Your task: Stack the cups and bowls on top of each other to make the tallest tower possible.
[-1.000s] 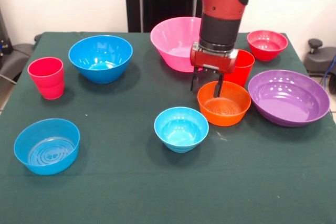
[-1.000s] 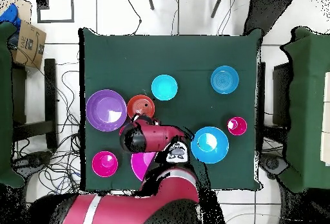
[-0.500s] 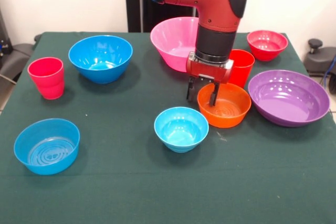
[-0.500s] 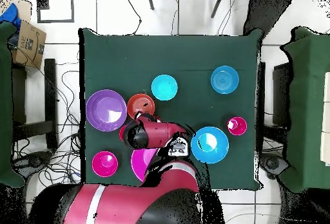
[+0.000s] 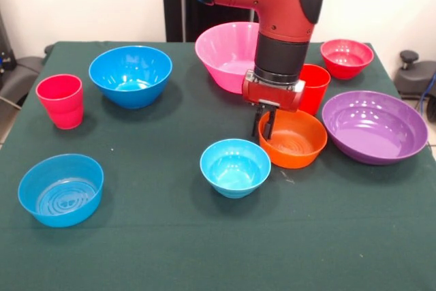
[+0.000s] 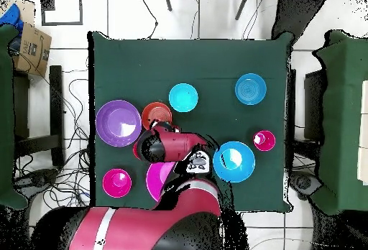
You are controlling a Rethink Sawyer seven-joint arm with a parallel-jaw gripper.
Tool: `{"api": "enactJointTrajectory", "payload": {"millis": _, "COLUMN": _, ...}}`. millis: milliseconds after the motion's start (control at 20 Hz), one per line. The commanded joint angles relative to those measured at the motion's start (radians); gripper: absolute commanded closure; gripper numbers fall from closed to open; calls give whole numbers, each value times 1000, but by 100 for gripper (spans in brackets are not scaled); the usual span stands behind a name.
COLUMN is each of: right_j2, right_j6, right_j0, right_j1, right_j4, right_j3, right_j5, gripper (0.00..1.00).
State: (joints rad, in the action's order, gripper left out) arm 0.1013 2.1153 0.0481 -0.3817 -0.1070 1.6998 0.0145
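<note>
Since half a second ago the fingers have drawn together from a wide spread, and the small orange bowl (image 5: 293, 138) has slid slightly toward the purple bowl. The gripper (image 5: 265, 125) now pinches the orange bowl's near-left rim, the two dark fingers (image 5: 268, 122) standing almost together with the thin wall between them. The bowl sits upright on the green table (image 5: 170, 236), its rim close beside the wide purple bowl (image 5: 375, 126) at the picture's right. Just behind it, partly hidden by the wrist, stands the orange-red cup (image 5: 314, 88), and behind that the small red bowl (image 5: 347, 57). The large pink bowl (image 5: 225, 52) lies behind the arm (image 5: 283, 5). In front of the gripper, a little apart, sits the small light-blue bowl (image 5: 235, 167), empty. Well off to the picture's left are the deep blue bowl (image 5: 130, 75), the pinkish-red cup (image 5: 60, 101) and the small blue bowl (image 5: 60, 189). From overhead, the arm covers part of the orange bowl (image 6: 154, 112). Nothing is stacked.
</note>
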Motion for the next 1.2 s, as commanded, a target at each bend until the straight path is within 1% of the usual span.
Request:
{"api": "enactJointTrajectory", "payload": {"millis": 50, "right_j2": -117, "right_j6": 17, "right_j0": 37, "right_j1": 49, "right_j4": -28, "right_j3": -64, "right_j5": 101, "gripper": 100}}
{"api": "enactJointTrajectory", "payload": {"millis": 100, "right_j2": -124, "right_j6": 12, "right_j0": 52, "right_j1": 48, "right_j4": -31, "right_j3": -61, "right_j5": 105, "gripper": 100}}
{"api": "enactJointTrajectory", "payload": {"millis": 250, "right_j2": -130, "right_j6": 20, "right_j0": 51, "right_j1": 46, "right_j4": -27, "right_j3": -51, "right_j5": 108, "gripper": 100}}
{"api": "enactJointTrajectory", "payload": {"millis": 400, "right_j2": -145, "right_j6": 21, "right_j0": 65, "right_j1": 42, "right_j4": -24, "right_j3": -39, "right_j5": 119, "gripper": 100}}
{"api": "enactJointTrajectory", "payload": {"millis": 650, "right_j2": -200, "right_j6": 12, "right_j0": 97, "right_j1": -8, "right_j4": -5, "right_j3": 1, "right_j5": 209, "gripper": 100}}
{"api": "enactJointTrajectory", "payload": {"millis": 900, "right_j2": -224, "right_j6": 19, "right_j0": 111, "right_j1": -82, "right_j4": 17, "right_j3": 47, "right_j5": 309, "gripper": 100}}
{"api": "enactJointTrajectory", "payload": {"millis": 1100, "right_j2": -232, "right_j6": 24, "right_j0": 115, "right_j1": -118, "right_j4": 19, "right_j3": 64, "right_j5": 357, "gripper": 100}}
{"api": "enactJointTrajectory", "payload": {"millis": 1200, "right_j2": -240, "right_j6": 24, "right_j0": 118, "right_j1": -119, "right_j4": 16, "right_j3": 60, "right_j5": 365, "gripper": 100}}
